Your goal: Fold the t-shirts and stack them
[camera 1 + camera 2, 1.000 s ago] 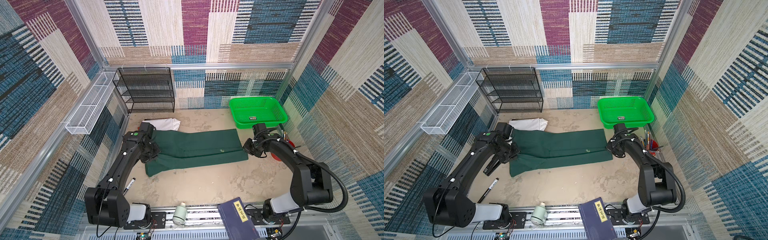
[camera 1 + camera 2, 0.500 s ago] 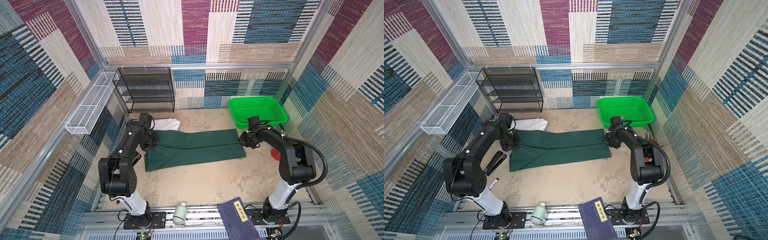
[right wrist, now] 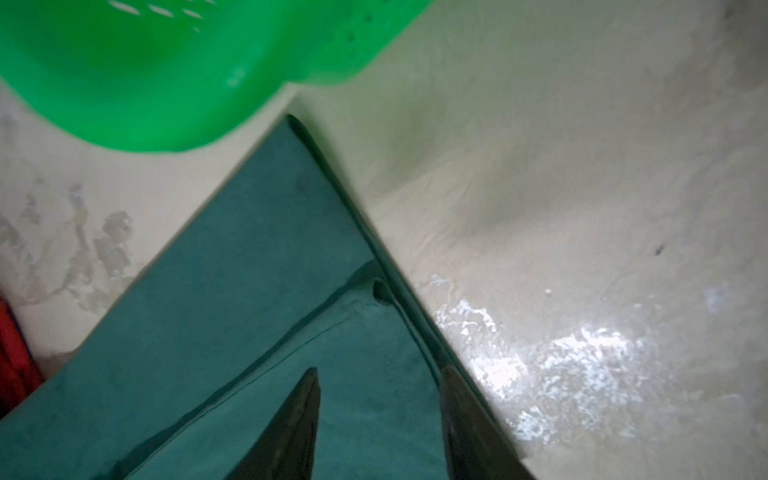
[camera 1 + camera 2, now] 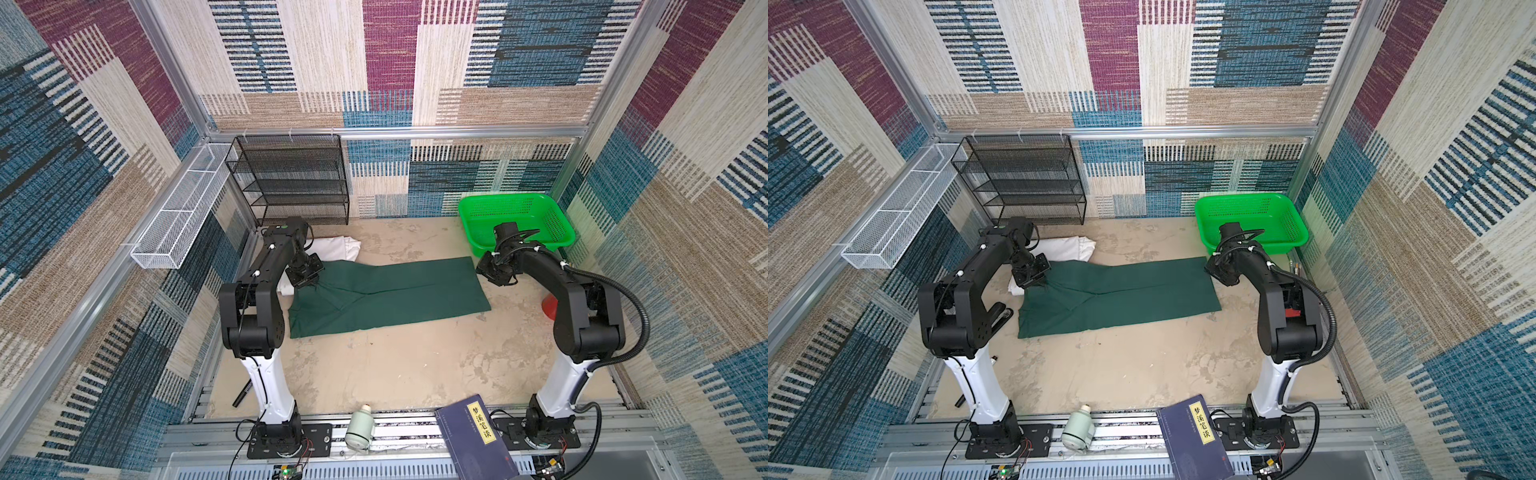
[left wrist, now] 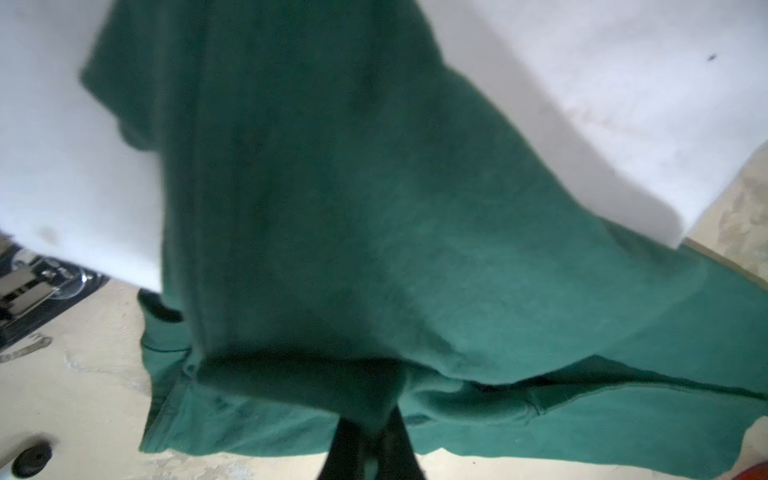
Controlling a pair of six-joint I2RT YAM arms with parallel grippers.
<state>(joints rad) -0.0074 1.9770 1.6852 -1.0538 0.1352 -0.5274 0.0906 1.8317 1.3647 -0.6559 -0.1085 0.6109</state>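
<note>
**Dark green shirt held at its left end, right end lying loose**

In both top views the dark green shirt (image 4: 386, 295) (image 4: 1117, 295) lies as a long folded strip from left to right across the far half of the counter (image 4: 395, 365). Its right end lies flat close to the green basket (image 4: 511, 198) at the far right. Its far left corner is raised off the counter.

The left hand (image 4: 311, 283) (image 5: 365, 449) is closed on that raised corner. In the left wrist view the cloth drapes over the fingers (image 5: 345, 444). A folded white shirt (image 4: 336, 248) (image 5: 623, 104) lies at the far left, partly under the lifted green cloth.

The right hand (image 4: 490, 272) (image 3: 378, 424) is over the far right corner of the green shirt. Its fingers (image 3: 299, 424) stand apart and grip nothing; the cloth lies flat beneath them.

A red thing (image 4: 547, 306) shows behind the right arm, too hidden to tell what it is. A black wire rack (image 4: 291, 178) stands against the far wall. A blue book (image 4: 478, 440) and a small bottle (image 4: 360, 428) lie at the near edge.
</note>
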